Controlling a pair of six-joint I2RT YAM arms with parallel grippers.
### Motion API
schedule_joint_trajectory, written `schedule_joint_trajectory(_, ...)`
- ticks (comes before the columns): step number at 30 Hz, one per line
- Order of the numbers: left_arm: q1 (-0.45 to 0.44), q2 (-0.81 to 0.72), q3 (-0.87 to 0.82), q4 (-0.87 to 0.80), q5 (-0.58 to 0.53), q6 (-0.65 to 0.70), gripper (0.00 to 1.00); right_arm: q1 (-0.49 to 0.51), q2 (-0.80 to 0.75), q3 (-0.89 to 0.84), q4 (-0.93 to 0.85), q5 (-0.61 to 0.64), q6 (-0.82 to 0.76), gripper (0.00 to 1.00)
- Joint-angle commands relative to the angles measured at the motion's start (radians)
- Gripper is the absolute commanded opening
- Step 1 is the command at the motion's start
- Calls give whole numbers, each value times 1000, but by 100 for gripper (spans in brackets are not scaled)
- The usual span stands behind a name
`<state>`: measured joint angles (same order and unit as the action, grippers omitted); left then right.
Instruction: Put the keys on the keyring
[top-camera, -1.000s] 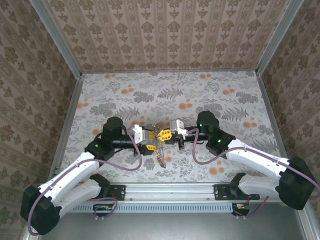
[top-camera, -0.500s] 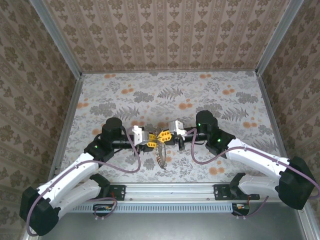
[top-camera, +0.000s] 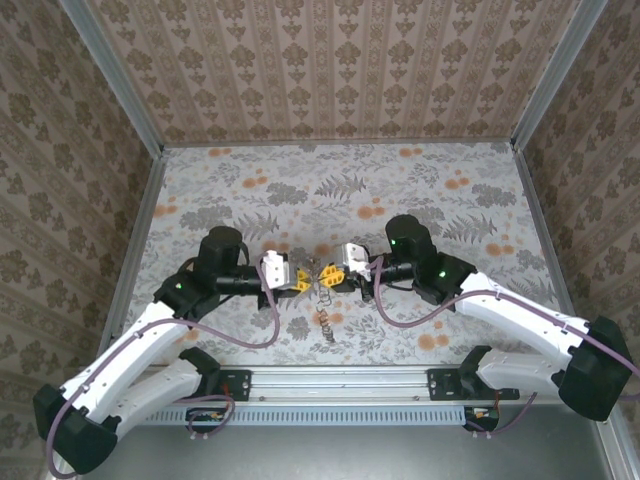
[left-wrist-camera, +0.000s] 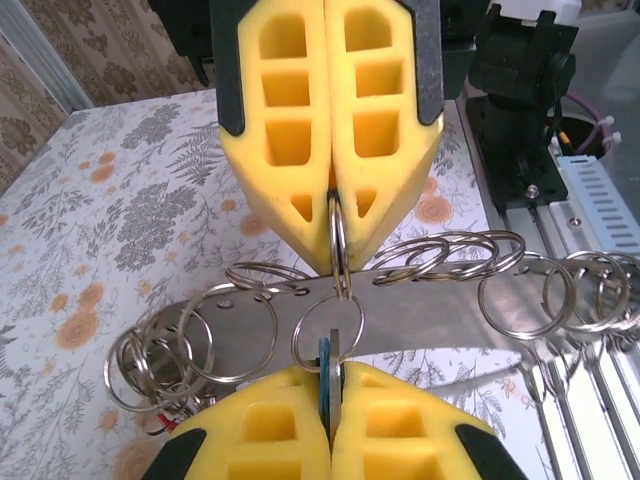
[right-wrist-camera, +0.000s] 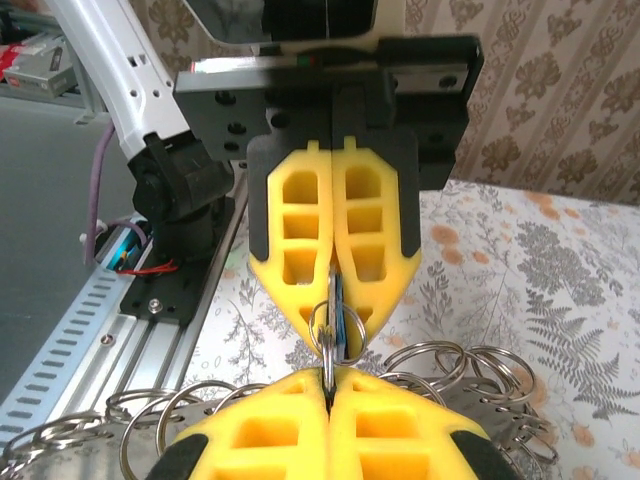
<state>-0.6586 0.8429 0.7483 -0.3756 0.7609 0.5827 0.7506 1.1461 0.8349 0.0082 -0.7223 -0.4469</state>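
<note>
The left gripper (top-camera: 296, 278) and the right gripper (top-camera: 327, 277) are seen from above tip to tip over the near middle of the floral table (top-camera: 430, 190), with almost no gap left between them. In the left wrist view, the yellow foam pads of the left gripper are pressed fully together along the lower edge, and the blue key (left-wrist-camera: 323, 362) is clamped upright in the seam between them, only its top edge standing clear of the foam. The pads of the right gripper are likewise closed flat against each other, and the keyring (left-wrist-camera: 430, 292) is pinched at the very tips by one of its rings, which is turned edge-on and hangs down from the seam. A second ring is linked below it and lies just at the head of the blue key; whether the key is threaded through it cannot be told. The keyring is shown as a flat metal strip strung with many loose rings, running crosswise between the two grippers. From above, its free end is seen trailing down toward the near edge of the table.
</note>
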Motion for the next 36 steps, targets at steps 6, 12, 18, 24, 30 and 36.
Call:
schedule_joint_trajectory(6, -34, 45, 154, -285, -93, 250, 0, 5, 64, 72, -62, 58, 24, 0)
schedule_joint_trajectory(12, -63, 106, 272, -440, -164, 439, 0, 11, 103, 55, 23, 44, 123, 0)
schedule_joint_trajectory(18, -116, 194, 362, -486, -282, 560, 0, 24, 120, 50, 32, 58, 145, 0)
schedule_joint_trajectory(24, -191, 307, 498, -585, -571, 726, 0, 24, 100, -2, 48, 86, 153, 10)
schedule_joint_trajectory(30, -246, 415, 593, -599, -854, 915, 0, -38, 11, -202, 289, 117, 241, 33)
schedule_joint_trajectory(36, -249, 504, 643, -530, -1049, 1095, 0, -119, -161, -339, 302, 234, 218, 44)
